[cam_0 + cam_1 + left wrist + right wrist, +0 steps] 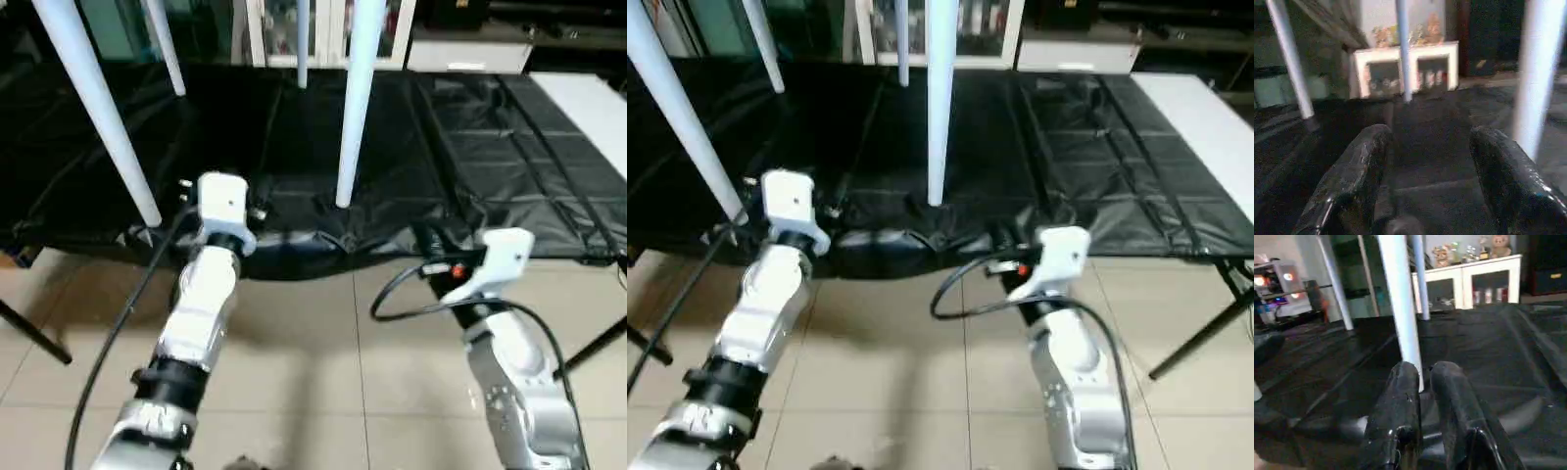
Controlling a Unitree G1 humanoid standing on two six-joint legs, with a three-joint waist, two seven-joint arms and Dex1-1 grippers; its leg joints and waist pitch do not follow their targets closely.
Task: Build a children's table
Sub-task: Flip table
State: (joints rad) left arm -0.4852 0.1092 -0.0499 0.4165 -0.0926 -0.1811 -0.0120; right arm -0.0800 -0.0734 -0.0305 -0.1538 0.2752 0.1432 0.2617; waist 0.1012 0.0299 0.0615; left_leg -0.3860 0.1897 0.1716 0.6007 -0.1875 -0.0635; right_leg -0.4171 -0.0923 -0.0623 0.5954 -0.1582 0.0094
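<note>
four white legs of the children's table stand on the black-covered bench (509, 166), their feet on the cloth and their upper parts running out past the top of the head views. the front-left leg (98, 108) comes down tilted near the bench's front-left corner, its foot close to the front edge. the front-middle leg (355, 108) stands nearly upright, its foot a little back from the front edge around the middle. the two rear legs (167, 49) and (302, 44) stand farther back toward the far edge. the tabletop they carry is out of frame above.

the left pincer (1430, 161) is released, its two black fingers (1352, 181) spread well apart with nothing between them. it sits at the bench's front edge, between the front-left leg and the front-middle leg, touching neither; in its wrist view the front-middle leg (1540, 73) rises just beside one finger, apart from it.

the right pincer (1422, 382) is nearly clenched, a thin gap between its fingers (1400, 411), grasping nothing. it hangs off the front edge of the bench, over the tiled floor (323, 372), to the right of the front-middle leg (1400, 308), which stands just beyond the fingertips; whether they touch it i cannot tell.
</note>
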